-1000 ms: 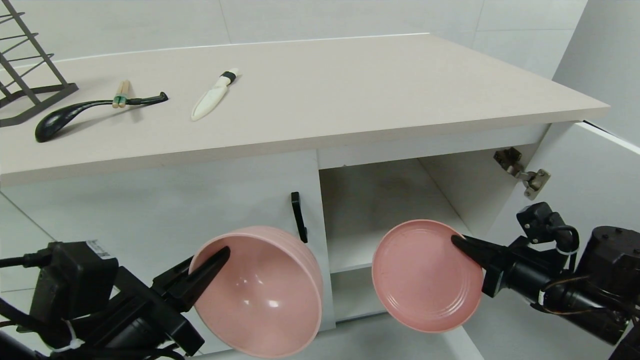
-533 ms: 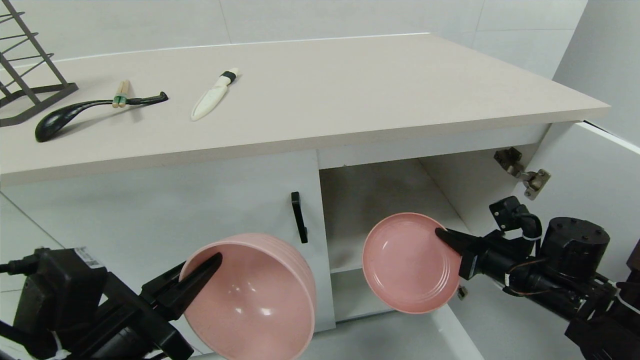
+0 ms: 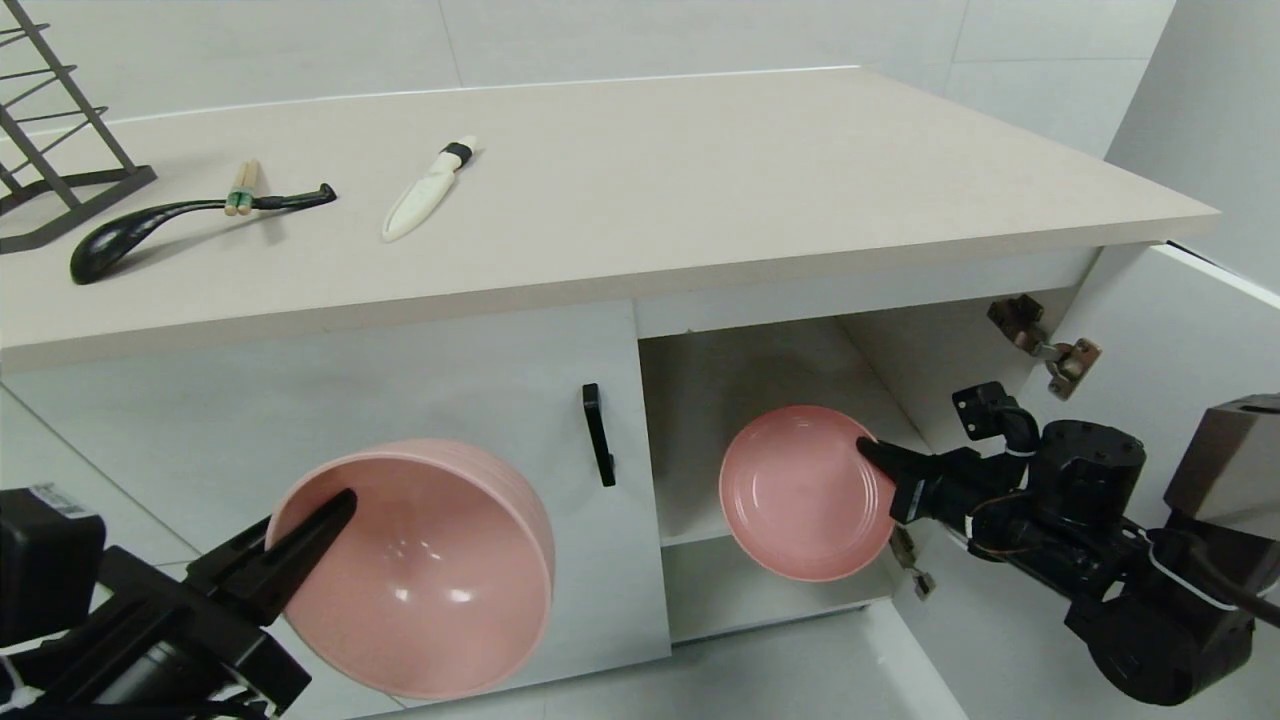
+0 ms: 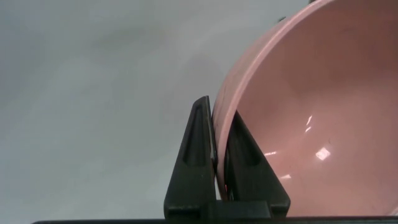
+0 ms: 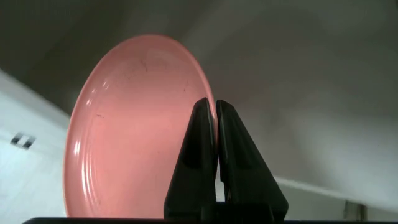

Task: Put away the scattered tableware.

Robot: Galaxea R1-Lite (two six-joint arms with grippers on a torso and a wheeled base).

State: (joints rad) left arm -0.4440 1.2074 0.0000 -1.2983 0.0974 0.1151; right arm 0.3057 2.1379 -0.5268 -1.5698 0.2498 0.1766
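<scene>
Counter [image 3: 700, 180]: flat matte beige slab. White cabinet [image 3: 350, 400] beneath, right compartment open.

Deep round glossy pink bowl [image 3: 440, 580], rim clamped by left tool [image 4: 216, 111], in front of the cabinet's shut side.

Shallow pink plate [image 3: 795, 490], concentric ridges, rim pinched by right tool [image 5: 212, 102], at the open compartment's mouth.

On the counter: curved black ladle [image 3: 150, 225], white knife [image 3: 425, 190].

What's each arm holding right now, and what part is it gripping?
The left gripper holds the pink bowl by its rim, jaws pinching the wall. The right gripper holds the pink plate by its rim.
</scene>
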